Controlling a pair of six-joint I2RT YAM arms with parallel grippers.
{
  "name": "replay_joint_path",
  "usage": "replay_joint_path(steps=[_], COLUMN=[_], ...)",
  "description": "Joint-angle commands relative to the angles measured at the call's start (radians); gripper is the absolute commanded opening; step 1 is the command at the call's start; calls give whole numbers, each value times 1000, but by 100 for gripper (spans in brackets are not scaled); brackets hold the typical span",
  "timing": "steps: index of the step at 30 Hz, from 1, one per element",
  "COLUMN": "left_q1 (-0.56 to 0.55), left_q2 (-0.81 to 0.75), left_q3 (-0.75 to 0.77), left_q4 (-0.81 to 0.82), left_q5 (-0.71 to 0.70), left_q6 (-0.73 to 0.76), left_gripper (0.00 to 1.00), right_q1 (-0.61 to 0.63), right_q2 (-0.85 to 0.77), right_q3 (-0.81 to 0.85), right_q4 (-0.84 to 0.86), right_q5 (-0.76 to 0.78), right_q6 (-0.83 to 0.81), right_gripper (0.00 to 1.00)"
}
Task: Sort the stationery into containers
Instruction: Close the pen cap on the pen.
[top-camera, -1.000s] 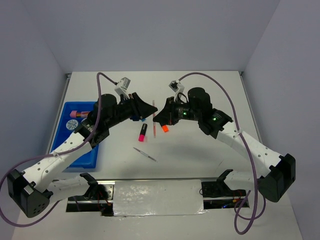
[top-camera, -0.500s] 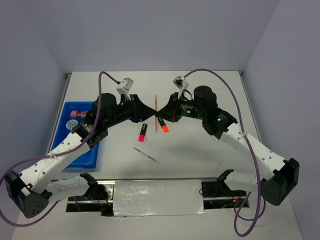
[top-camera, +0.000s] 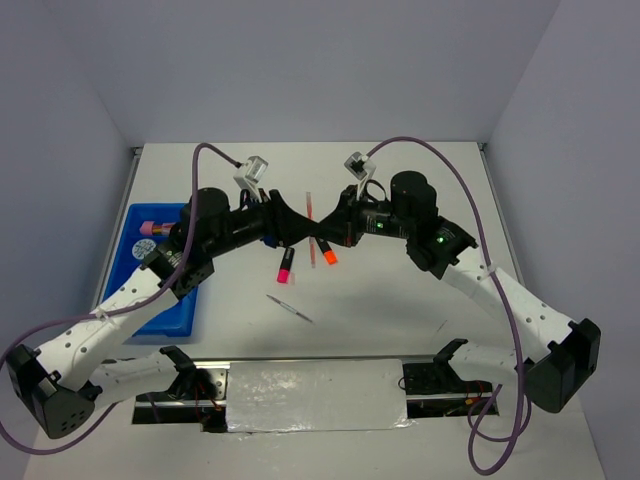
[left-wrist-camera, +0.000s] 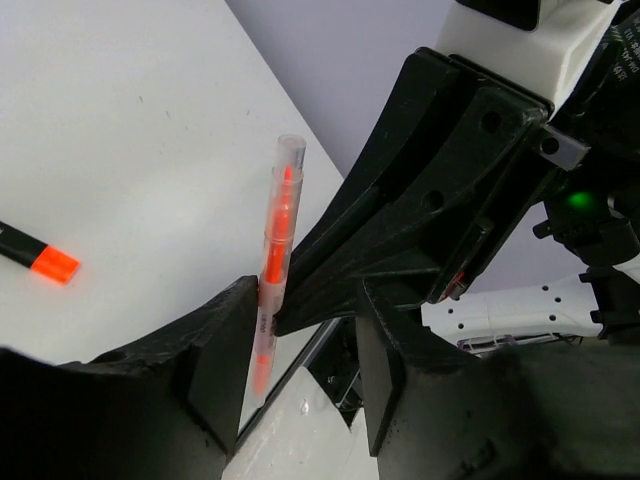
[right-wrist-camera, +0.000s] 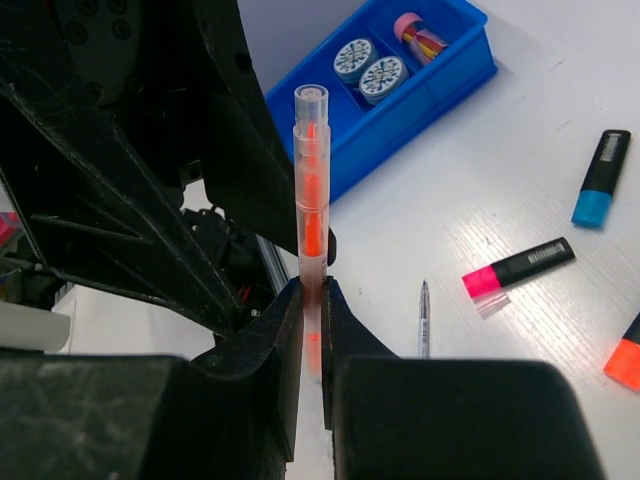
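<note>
Holds a thin clear pen (right-wrist-camera: 311, 180) with an orange core upright in the right gripper (right-wrist-camera: 312, 290), jaws clenched on its lower part, above the middle of the white table (top-camera: 380, 300). Meets the left gripper (left-wrist-camera: 305, 300) there, fingertips close to fingertips, with the left arm (top-camera: 130, 290) and the right arm (top-camera: 500, 290) reaching inward from either side. Shows the left jaws released and spread wide: touches the pen with one finger (left-wrist-camera: 225, 350) only, with the other clear of it. Grasps nothing on the left side. Finds under and just in front of the two grippers a pink-ended highlighter (top-camera: 286, 265) and an orange-ended highlighter (top-camera: 328, 253), both flat on the table, near each other but apart. Finds a blue-ended highlighter (right-wrist-camera: 600, 175) beyond the pink one in the right wrist view, also flat and separate. Finds a second thin pen (top-camera: 290, 309) lying flat nearer the near edge of the table, touching nothing. Has the blue tray (top-camera: 165, 315) at the left side of the table, well apart from the loose items, partly hidden by the left arm in the top view. Contains, in the tray, two round blue-white patterned rolls (right-wrist-camera: 352, 57) side by side in one compartment and a pink-capped cylinder (right-wrist-camera: 415, 30) next to them. Cannot tell what the remaining compartments hold
</note>
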Motion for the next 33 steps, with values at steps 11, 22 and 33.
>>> replay_joint_path(steps=[11,22,33], left_q1=[-6,-6,-6], left_q2=[-43,-58,-58], left_q3=[11,-26,17], left_q4=[84,118,125], left_q5=[-59,-41,39], left_q6=[23,7,36], left_gripper=[48,35,0], right_q1=[17,20,8], right_q2=[-51,-54,-17], right_q3=[27,14,-4], right_q4=[71,113,225], right_q5=[-110,-157,-331], right_q6=[-19,5,65], right_gripper=[0,0,75])
